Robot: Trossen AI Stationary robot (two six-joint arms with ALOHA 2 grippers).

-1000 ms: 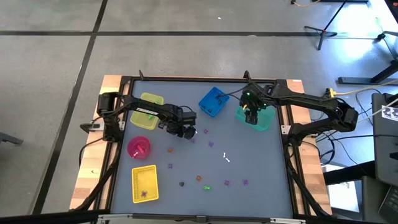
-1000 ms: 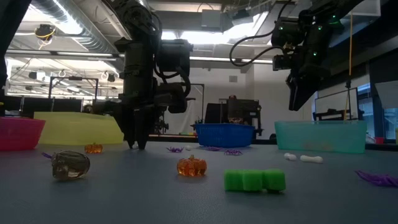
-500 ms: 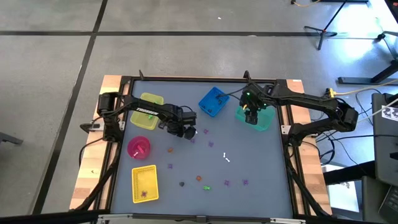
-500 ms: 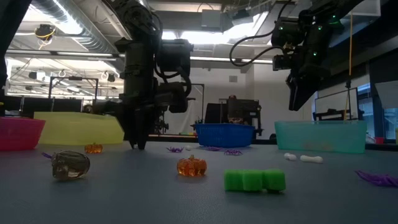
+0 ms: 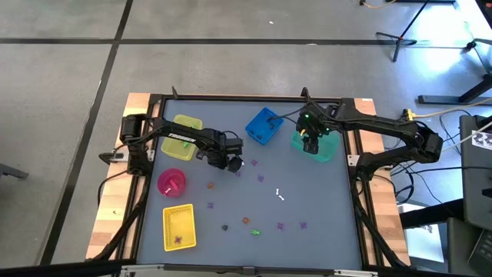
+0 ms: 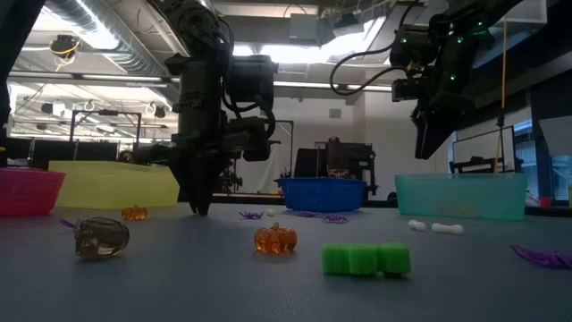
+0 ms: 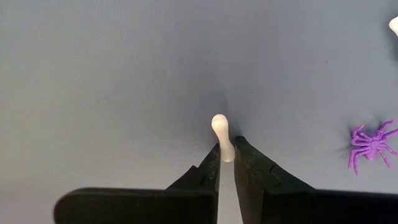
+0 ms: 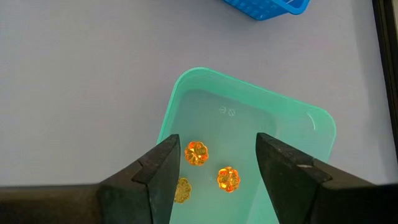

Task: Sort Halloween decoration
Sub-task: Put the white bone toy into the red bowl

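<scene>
The teal bin sits directly below the right claw and holds three orange pumpkins, seen between the spread fingers. Just past it stands the blue basket; its contents cannot be made out. Beside the left arm is a yellow bowl, with a pink bowl nearer the front edge and a flat yellow tray beyond that, carrying a single small purple piece.

The left claw is down at the grey surface, its fingers pinched on the lower end of a small white bone, whose knobbed tip sticks out ahead of them. A purple spider lies near it to one side. The right claw hangs wide open and empty above the teal bin.

Only the left wrist view shows the bone in the grip; from above the claw hides it. The low view shows trinkets lying loose at the front: an orange pumpkin, a green block piece, a dark skull-like lump and a white bone well apart from both claws.
</scene>
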